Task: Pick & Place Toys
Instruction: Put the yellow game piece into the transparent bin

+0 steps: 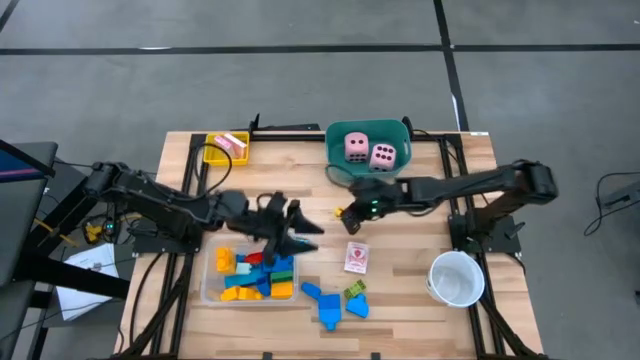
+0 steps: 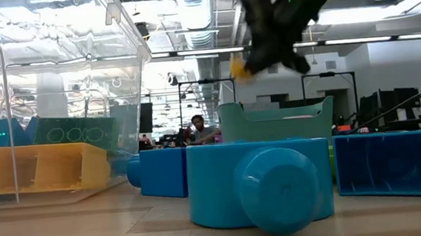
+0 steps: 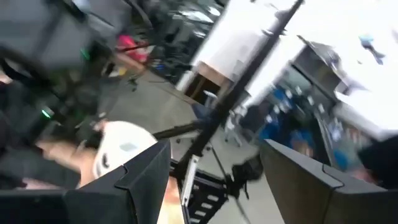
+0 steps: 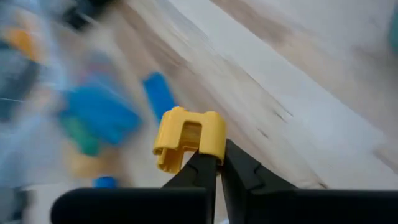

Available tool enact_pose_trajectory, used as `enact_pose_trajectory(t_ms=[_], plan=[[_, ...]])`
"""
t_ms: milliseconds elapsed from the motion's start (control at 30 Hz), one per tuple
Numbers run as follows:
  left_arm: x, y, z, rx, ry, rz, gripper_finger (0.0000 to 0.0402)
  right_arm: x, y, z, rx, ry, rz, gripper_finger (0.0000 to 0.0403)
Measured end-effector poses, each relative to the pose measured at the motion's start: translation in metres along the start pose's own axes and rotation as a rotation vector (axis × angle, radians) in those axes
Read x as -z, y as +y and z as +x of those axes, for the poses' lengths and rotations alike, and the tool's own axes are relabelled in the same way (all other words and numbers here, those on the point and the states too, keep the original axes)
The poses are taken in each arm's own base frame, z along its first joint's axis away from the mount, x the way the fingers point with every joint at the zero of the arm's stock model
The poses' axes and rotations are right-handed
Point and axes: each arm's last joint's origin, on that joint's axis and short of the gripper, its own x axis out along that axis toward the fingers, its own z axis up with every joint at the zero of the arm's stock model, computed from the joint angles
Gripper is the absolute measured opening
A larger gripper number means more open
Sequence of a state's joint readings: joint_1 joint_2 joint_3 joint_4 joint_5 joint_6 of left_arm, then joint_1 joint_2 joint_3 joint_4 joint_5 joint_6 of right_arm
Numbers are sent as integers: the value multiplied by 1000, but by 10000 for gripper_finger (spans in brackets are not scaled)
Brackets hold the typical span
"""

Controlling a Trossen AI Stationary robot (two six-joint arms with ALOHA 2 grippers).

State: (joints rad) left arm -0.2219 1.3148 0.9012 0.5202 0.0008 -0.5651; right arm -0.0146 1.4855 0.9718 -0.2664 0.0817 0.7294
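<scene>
Right gripper (image 4: pixel 211 163) pinched shut on a small yellow block (image 4: pixel 188 137), gripped by its edge, block sticking out past the fingertips. In the high view, right gripper (image 1: pixel 352 212) sits near table centre, just at 6 o'clock of the teal tub (image 1: pixel 338 160), yellow block (image 1: pixel 341 211) showing at its 9 o'clock tip. In the low view, lifted clear of the wood, yellow block (image 2: pixel 240 69) hanging under the dark gripper (image 2: pixel 269 46), above the tub rim.

Left gripper (image 1: pixel 300 235) at 9 o'clock of the right one, well apart, over the top right corner of the clear tray (image 1: pixel 208 285). Fingers (image 3: pixel 140 180) parted about halfway in the left wrist view, nothing between them.

Outward from the right gripper:
- Two pink dice (image 1: pixel 368 150) inside the teal tub, at 12 o'clock, side by side.
- Pink-white card (image 1: pixel 356 257) flat on the table at 6 o'clock, near.
- Loose blue blocks (image 1: pixel 325 305) and a green block (image 1: pixel 355 291) farther at 6 o'clock, by the front edge, just beside the tray's right wall.
- Clear tray at 8 o'clock holding a heap of blue, yellow-orange, red and green blocks (image 1: pixel 255 278).
- White cup (image 1: pixel 457 278) at 4 o'clock, upright, near the right front corner.
- Yellow tray (image 1: pixel 215 152) at 10 o'clock, far left corner, a pink-white piece (image 1: pixel 233 143) in it.
</scene>
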Motion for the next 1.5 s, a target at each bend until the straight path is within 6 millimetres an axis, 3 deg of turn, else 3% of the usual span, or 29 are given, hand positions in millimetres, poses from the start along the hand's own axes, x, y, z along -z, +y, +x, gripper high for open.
enact_pose_trajectory(t_ms=[100,267,433,633,900,1233,1500], plan=[[7,-10,-1,-14,9,123,245,-8,8,-26,-81,-73,1,2],[14,-9,-2,-251,-4,331,251,-19,9,-52,-208,-110,52,1],[3,-12,1,-340,65,652,278,-29,10,-60,-335,-108,120,1],[-19,-15,4,-420,135,844,329,-35,14,-63,-458,-104,163,1],[-28,-12,5,-383,137,845,376,-43,23,-70,-615,-131,178,0],[-27,-12,7,-357,135,841,374,-47,30,-66,-737,-105,183,0],[-28,-13,7,-338,119,821,373,-57,51,-53,-789,-76,148,0]])
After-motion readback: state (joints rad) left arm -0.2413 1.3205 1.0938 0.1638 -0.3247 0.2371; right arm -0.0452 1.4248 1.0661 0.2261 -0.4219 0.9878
